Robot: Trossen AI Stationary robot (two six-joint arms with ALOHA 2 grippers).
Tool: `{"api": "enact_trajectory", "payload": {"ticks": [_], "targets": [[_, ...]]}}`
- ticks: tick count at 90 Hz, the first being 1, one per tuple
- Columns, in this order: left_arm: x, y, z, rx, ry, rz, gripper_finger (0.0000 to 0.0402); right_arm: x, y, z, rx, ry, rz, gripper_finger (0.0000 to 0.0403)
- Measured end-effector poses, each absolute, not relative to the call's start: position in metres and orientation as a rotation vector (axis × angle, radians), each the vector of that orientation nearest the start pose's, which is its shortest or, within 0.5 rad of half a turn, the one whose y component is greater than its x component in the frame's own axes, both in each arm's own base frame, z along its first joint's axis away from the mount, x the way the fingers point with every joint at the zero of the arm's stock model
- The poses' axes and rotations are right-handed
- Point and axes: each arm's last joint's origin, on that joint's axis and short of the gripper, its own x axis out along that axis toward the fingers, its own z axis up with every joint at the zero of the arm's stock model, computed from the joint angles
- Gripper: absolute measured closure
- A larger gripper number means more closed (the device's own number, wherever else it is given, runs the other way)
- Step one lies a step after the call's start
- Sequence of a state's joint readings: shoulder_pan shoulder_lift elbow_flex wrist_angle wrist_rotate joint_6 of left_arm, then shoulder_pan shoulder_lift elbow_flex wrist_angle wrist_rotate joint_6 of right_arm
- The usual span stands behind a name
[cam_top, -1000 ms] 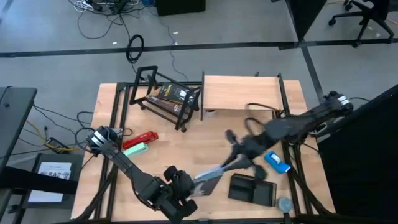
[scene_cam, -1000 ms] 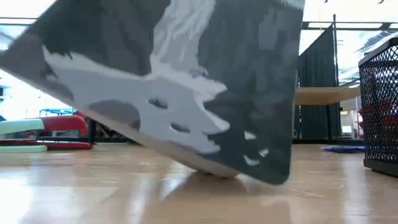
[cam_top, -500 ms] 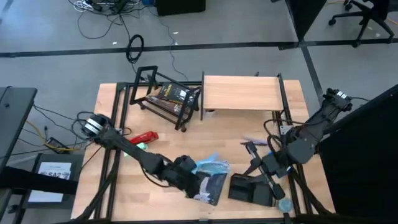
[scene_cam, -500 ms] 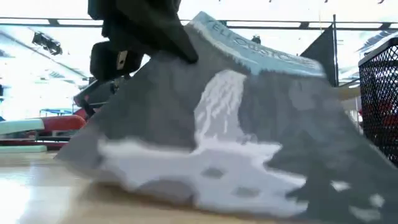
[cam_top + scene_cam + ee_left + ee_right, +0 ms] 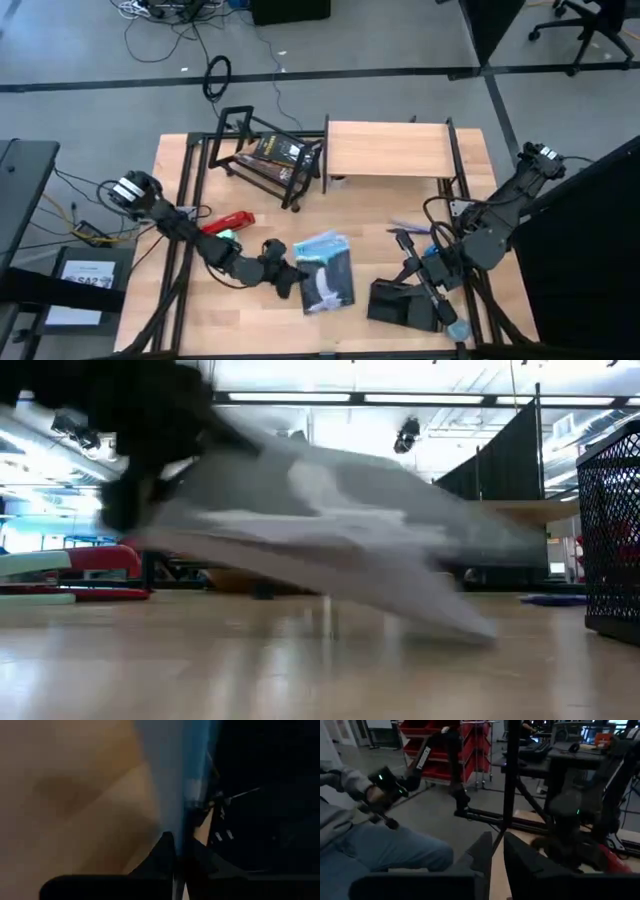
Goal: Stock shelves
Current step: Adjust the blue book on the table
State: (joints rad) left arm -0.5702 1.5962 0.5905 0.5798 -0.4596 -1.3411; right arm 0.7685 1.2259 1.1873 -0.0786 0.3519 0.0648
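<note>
Since half a second ago the left arm has pulled back toward its own side and dragged the book (image 5: 327, 273) with it; the book now sits nearer the middle of the tabletop (image 5: 390, 210), cover up in the high view, blue band along its far edge; in the low view it's a blurred grey slab, tilted, one corner down near the wood. Left pincer (image 5: 291, 277) is at the book's left edge; the left wrist view shows its fingers (image 5: 165, 855) pressed together on the thin edge, so it's pinching the book.

Right pincer (image 5: 415, 272) has barely shifted; it hangs over the tabletop's right part, just above the black mesh tray (image 5: 405, 305); its fingers (image 5: 482, 852) look close together with only a slit between, nothing in them.

Shelves are at the far side; the black rack (image 5: 268, 157) stands skewed at far left-centre with a dark book in it, the wood-top shelf (image 5: 385, 150) right beside it, top bare. Red stapler (image 5: 228, 222) lies left of the book, with a green thing next to it; a person in jeans (image 5: 380, 845) shows beyond the table in the right wrist view.
</note>
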Motion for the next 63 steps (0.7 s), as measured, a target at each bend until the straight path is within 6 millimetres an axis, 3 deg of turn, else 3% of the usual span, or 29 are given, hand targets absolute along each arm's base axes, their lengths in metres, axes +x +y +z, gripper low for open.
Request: {"api": "enact_trajectory", "payload": {"ticks": [7,13,28,51,63], "targets": [[0.245,-0.142,0.132,-1.154,0.425,0.210,0.0401,0.203,0.182,0.392,0.004,0.112,0.413,0.0382],[0.240,-0.138,0.125,-1.174,0.439,0.239,0.0398,0.203,0.182,0.392,0.003,0.113,0.413,0.0382],[0.238,-0.137,0.124,-1.170,0.424,0.247,0.0371,0.203,0.181,0.392,0.006,0.110,0.409,0.0382],[0.243,-0.137,0.132,-1.156,0.432,0.110,0.0255,0.204,0.181,0.392,0.015,0.109,0.407,0.0382],[0.246,-0.133,0.137,-1.181,0.476,0.042,0.0221,0.204,0.181,0.392,0.016,0.109,0.407,0.0382]]}}
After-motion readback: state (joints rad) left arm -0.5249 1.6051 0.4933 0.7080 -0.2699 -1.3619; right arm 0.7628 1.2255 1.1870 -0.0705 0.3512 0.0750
